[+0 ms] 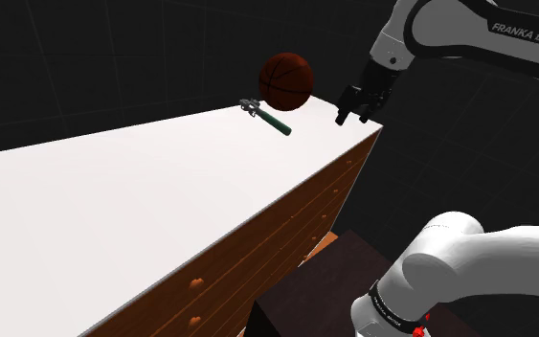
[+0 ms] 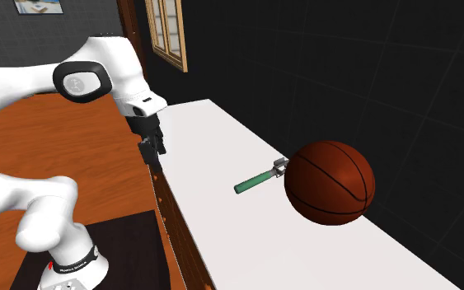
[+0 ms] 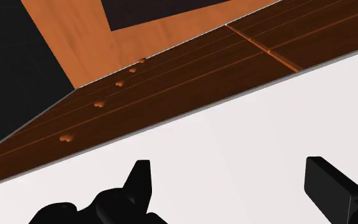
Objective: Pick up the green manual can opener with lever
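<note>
The green-handled can opener (image 1: 269,117) (image 2: 259,178) with its small grey metal head lies flat on the white-topped table (image 1: 114,211), well ahead of the black two-finger jaws and further in from the edge, its handle end the nearer one. The jaws stand wide apart with nothing between them, hanging just above the table's near edge, over the brown wooden drawer fronts (image 1: 286,220). Beyond the jaws, hard by the opener's head, sits a dark orange basketball (image 1: 286,81) (image 2: 329,181); I cannot tell if the two touch. That ball looks like the trouble: a finger brushing it could set it rolling, shoving the opener askew or going off the far side. The handle is thin and low, so I'd guess a descent too deep scrapes the top, and a grip at the very tip lets the head swing down. The top between jaws and handle offers open room.
</note>
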